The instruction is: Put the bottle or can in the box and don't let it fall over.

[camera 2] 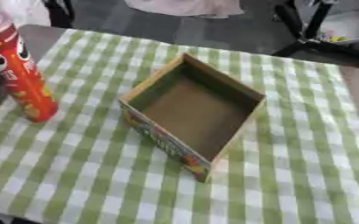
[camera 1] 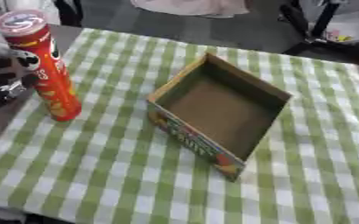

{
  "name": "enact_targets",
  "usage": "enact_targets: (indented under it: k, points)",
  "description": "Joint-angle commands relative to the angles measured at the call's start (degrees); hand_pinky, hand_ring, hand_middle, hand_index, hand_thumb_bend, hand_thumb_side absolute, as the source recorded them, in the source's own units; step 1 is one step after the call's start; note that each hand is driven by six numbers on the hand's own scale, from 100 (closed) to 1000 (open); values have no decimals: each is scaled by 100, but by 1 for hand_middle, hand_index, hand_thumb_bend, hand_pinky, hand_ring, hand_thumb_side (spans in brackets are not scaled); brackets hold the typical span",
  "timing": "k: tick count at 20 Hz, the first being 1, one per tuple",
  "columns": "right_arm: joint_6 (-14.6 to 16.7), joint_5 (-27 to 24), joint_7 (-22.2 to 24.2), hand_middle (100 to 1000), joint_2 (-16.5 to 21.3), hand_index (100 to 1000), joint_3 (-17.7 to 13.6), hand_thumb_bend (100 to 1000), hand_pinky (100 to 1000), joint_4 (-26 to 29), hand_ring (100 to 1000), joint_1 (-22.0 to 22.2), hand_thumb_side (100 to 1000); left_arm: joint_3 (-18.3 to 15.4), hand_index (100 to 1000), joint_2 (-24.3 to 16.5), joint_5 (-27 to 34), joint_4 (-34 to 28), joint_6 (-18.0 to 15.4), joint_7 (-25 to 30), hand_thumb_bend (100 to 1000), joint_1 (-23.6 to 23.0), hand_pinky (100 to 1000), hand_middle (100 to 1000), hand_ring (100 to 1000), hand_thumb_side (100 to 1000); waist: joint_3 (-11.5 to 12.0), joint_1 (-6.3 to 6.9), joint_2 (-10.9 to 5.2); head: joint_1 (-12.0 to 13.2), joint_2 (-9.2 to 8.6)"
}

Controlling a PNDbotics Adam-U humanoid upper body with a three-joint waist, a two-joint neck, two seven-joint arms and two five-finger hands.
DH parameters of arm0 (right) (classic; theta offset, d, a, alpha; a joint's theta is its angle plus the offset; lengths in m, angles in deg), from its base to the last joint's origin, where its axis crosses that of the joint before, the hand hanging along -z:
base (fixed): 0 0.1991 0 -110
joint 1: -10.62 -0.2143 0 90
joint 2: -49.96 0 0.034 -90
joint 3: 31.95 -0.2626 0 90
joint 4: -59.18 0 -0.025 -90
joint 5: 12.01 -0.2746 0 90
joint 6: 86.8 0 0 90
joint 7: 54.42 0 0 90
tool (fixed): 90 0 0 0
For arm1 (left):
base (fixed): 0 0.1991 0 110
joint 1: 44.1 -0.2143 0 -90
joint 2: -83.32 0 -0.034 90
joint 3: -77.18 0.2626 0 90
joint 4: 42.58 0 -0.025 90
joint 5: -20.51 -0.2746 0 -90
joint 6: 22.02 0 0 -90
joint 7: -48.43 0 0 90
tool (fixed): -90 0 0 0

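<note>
A tall red can (camera 1: 48,70) with a silver-rimmed lid stands upright near the left edge of the green-and-white checked tablecloth (camera 1: 114,170). My left hand (camera 1: 5,78), black, comes in from the left at the can's middle height, and its open fingers (camera 1: 26,59) are beside the can. The open cardboard box (camera 1: 221,109), brown inside with a colourful printed front wall (camera 1: 194,142), lies to the right of the can at the cloth's middle, with nothing in it. A strip of cloth separates can and box. My right hand just shows at the right edge of the right eye view.
Beyond the table's far edge is grey floor with a black stand (camera 1: 313,26) at the upper right and pale fabric (camera 1: 194,6) at the top. The bare tabletop (camera 2: 37,35) shows past the cloth's left side.
</note>
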Motion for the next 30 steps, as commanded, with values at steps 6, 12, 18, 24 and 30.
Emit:
enact_targets:
  k: [6,12,18,24,30]
  points:
    - [-9,-56,6,892,109,786,-35,832,600,32,845,-81,231,27,826,-38,-59,-60,-61,53,939,214,937,823,832,423,-20,19,-58,23,-75]
    - [-13,-63,12,891,97,785,-34,827,600,29,843,-75,227,60,829,10,-40,-81,-106,105,952,318,938,829,837,433,-15,15,-57,27,-93]
    - [-19,-80,18,890,90,784,-34,821,600,27,840,-68,222,87,819,68,-74,-22,-91,106,945,438,934,812,829,424,-23,5,-50,37,-99]
    - [-42,-82,16,887,81,781,-30,817,598,21,836,-66,219,105,813,132,-63,0,-114,126,960,529,933,807,828,440,-28,4,-38,42,-102]
    - [-54,-84,7,886,71,780,-31,815,598,26,834,-72,217,120,802,200,-40,50,-119,115,967,619,929,795,822,441,-43,-5,-32,49,-113]
